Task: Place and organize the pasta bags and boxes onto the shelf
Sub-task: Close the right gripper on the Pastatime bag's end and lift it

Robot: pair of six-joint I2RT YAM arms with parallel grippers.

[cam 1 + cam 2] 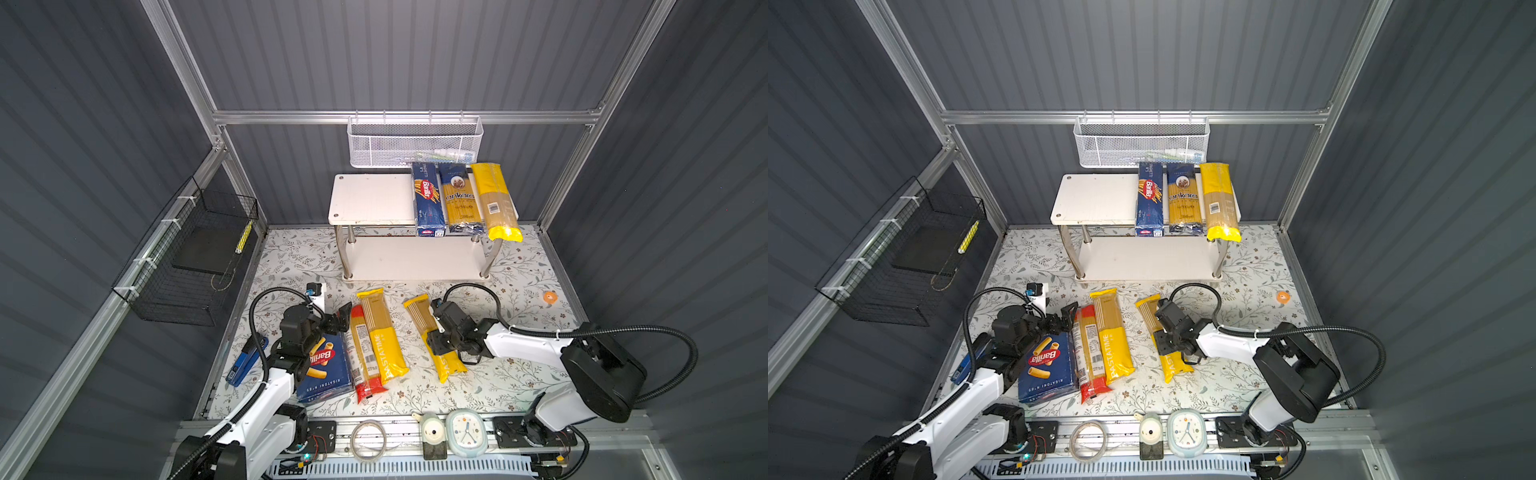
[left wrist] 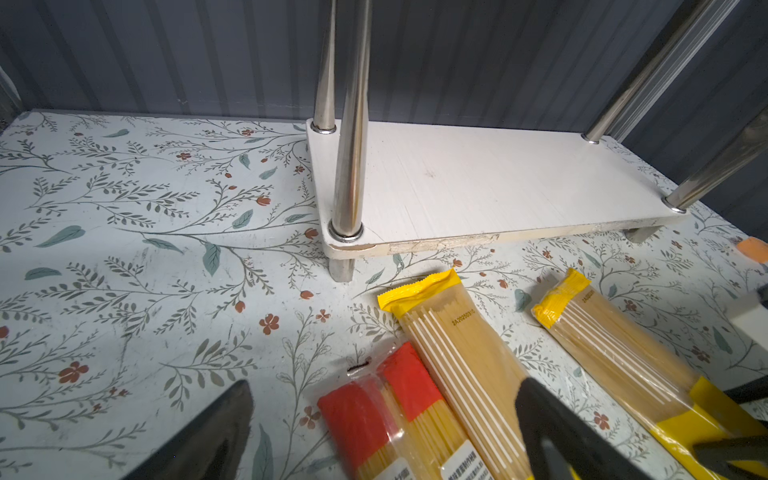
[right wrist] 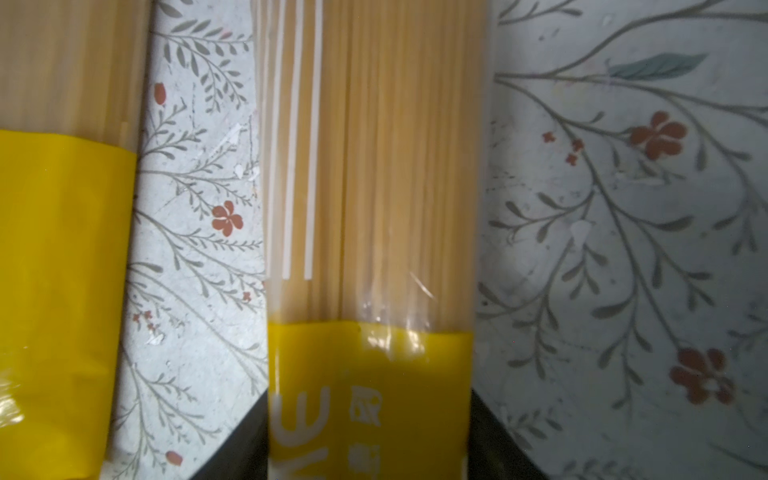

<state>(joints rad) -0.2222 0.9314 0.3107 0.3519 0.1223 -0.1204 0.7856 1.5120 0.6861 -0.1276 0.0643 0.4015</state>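
Both top views show a floral-papered counter [image 1: 498,374] walled by dark grey ribbed panels [image 1: 415,54]. A white mesh basket [image 1: 415,141] hangs behind, its contents unclear, and a black wire basket [image 1: 187,257] holds a dark slab. The white two-tier shelf [image 1: 374,199] carries a blue Barilla spaghetti box [image 1: 428,199], a blue ankara bag [image 1: 460,199] and a yellow-ended barcode bag [image 1: 496,203] on top. The left end effector [image 1: 338,318] hangs spread and empty near the wide blue rigatoni box [image 1: 328,370]. The right end effector [image 1: 436,343] straddles a yellow PASTATIME bag [image 3: 370,208] on the counter; I cannot tell whether it grips.
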